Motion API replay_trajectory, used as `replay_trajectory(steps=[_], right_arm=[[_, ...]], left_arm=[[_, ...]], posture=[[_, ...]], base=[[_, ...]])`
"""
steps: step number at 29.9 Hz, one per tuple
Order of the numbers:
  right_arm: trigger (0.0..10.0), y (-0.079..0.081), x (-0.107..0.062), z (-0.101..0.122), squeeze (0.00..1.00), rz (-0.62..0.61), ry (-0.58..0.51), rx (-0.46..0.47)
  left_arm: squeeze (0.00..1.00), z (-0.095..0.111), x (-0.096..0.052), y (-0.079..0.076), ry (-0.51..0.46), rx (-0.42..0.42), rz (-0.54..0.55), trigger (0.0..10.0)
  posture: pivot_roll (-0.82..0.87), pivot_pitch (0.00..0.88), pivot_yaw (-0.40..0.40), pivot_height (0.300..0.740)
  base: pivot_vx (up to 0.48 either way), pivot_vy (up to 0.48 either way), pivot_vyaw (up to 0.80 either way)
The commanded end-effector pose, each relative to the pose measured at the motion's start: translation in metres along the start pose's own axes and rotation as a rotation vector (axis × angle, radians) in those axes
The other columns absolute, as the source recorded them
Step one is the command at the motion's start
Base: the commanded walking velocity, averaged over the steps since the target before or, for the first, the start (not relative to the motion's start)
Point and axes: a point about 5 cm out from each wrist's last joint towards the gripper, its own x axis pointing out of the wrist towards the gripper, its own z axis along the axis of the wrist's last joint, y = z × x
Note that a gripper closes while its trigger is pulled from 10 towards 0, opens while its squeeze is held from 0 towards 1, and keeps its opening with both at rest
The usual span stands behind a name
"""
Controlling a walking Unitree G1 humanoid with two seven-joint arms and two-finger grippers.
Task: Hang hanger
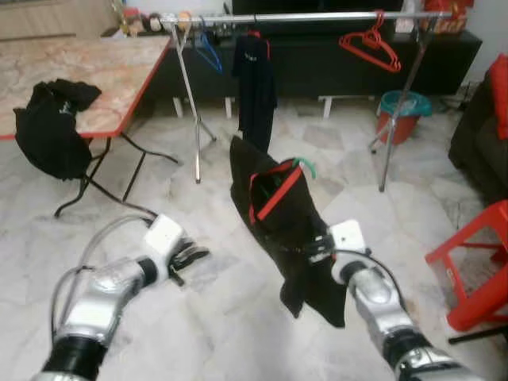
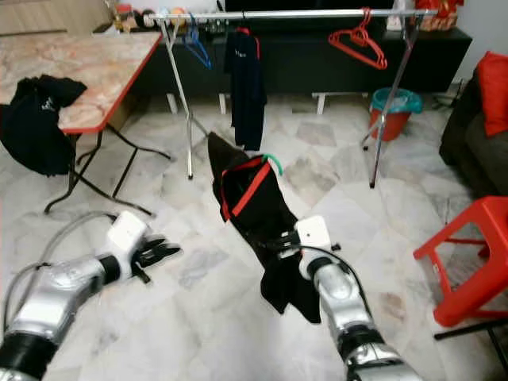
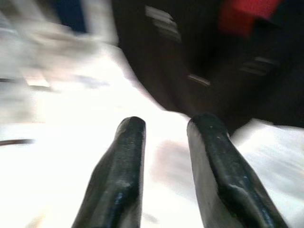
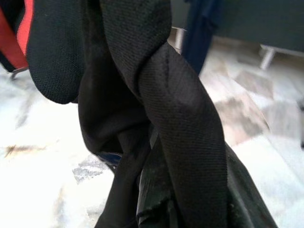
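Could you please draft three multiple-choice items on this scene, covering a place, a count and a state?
1. Where does the bundled black garment not on a hanger lie?
A. on the marble-patterned folding table's edge
B. in the teal-rimmed red bucket
C. on the red plastic stool

2. How many empty red plastic hangers hang on the silver metal rail?
A. none
B. one
C. three

3. What is the right gripper doing?
A. hanging open and empty
B. clamping black cloth on a green hanger
C. holding the rail

Answers:
1 A: the bundled black garment drapes over the folding table.
2 B: one empty red hanger hangs on the rail.
3 B: the right gripper grips the black cloth on a green hanger.
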Motion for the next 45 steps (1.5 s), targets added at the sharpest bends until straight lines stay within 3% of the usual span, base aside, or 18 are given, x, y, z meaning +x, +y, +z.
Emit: replay_trajectory(steps=[1,5,8,10,12,13,14,15,18,21,26,27,32,36,45], right_arm=[[10.0,-0.007,0.001,0.018,0.0,0.057,-0.081,-0.063],[10.0,-0.018,-0.002,0.022,0.0,0.113,-0.084,-0.118],[10.0,-0.02,-0.004,0.024,0.0,0.176,-0.079,-0.149],[10.0,-0.02,-0.007,0.027,0.0,0.314,-0.054,-0.22],[10.0,-0.02,-0.007,0.027,0.0,0.345,-0.042,-0.249],[10.0,-0.018,-0.008,0.027,0.0,0.394,-0.037,-0.271],[10.0,-0.015,-0.01,0.028,0.0,0.463,-0.037,-0.288],[10.0,-0.01,-0.017,0.029,0.0,0.609,-0.032,-0.3],[10.0,-0.01,-0.025,0.028,0.0,0.746,0.0,-0.312],[10.0,-0.012,-0.026,0.027,0.0,0.778,0.023,-0.329],[10.0,-0.018,-0.026,0.026,0.0,0.828,0.073,-0.344],[10.0,-0.019,-0.027,0.027,0.0,0.837,0.075,-0.344],[10.0,-0.019,-0.025,0.033,0.0,0.876,0.068,-0.336],[10.0,-0.017,-0.025,0.034,0.0,0.896,0.063,-0.341],[10.0,-0.013,-0.026,0.034,0.0,0.958,0.06,-0.335]], left_arm=[[1.0,0.01,-0.006,0.025,-0.055,0.035,0.17,10.0],[1.0,0.025,-0.01,0.034,-0.125,0.033,0.212,10.0],[1.0,0.031,-0.01,0.031,-0.145,0.045,0.174,10.0],[1.0,0.037,-0.008,0.021,-0.16,0.106,0.072,10.0],[1.0,0.039,-0.008,0.017,-0.172,0.128,0.036,10.0],[0.65,0.04,-0.008,0.012,-0.18,0.13,-0.011,10.0],[0.0,0.041,-0.008,0.006,-0.179,0.134,-0.074,10.0],[0.0,0.039,-0.009,-0.002,-0.165,0.173,-0.148,10.0],[0.0,0.038,-0.01,-0.008,-0.143,0.196,-0.216,10.0],[0.0,0.038,-0.012,-0.01,-0.136,0.207,-0.259,10.0],[0.0,0.037,-0.029,-0.014,-0.062,0.231,-0.404,10.0],[1.0,0.037,-0.033,-0.014,-0.054,0.215,-0.434,10.0],[1.0,0.026,-0.052,-0.015,0.053,0.193,-0.578,10.0],[1.0,0.024,-0.05,-0.015,0.054,0.192,-0.577,10.0],[1.0,0.032,-0.037,-0.03,0.01,0.14,-0.637,10.0]], posture=[[0.07,0.0,0.058,0.74],[0.07,0.0,0.052,0.74],[0.07,0.0,0.053,0.74],[0.05,0.0,0.054,0.74],[0.05,0.0,0.053,0.74],[0.05,0.0,0.051,0.74],[0.05,0.0,0.046,0.74],[0.05,0.0,0.042,0.74],[0.05,0.0,0.035,0.74],[0.06,0.0,0.024,0.74],[0.08,0.0,0.0,0.74],[0.09,0.0,-0.003,0.74],[0.09,0.0,-0.011,0.74],[0.09,0.0,-0.015,0.74],[0.08,0.0,-0.014,0.74]], base=[[0.0,0.0,0.0],[0.0,0.0,0.0],[0.0,0.0,0.0],[0.0,0.0,0.0],[0.0,0.0,0.0],[0.0,0.0,0.0],[0.0,0.0,0.0],[0.0,0.0,0.0],[0.0,0.0,0.0],[0.0,0.0,0.0],[0.0,0.0,0.0],[0.0,0.0,0.0],[0.0,0.0,0.0],[0.0,0.0,0.0],[0.0,0.0,0.0]])
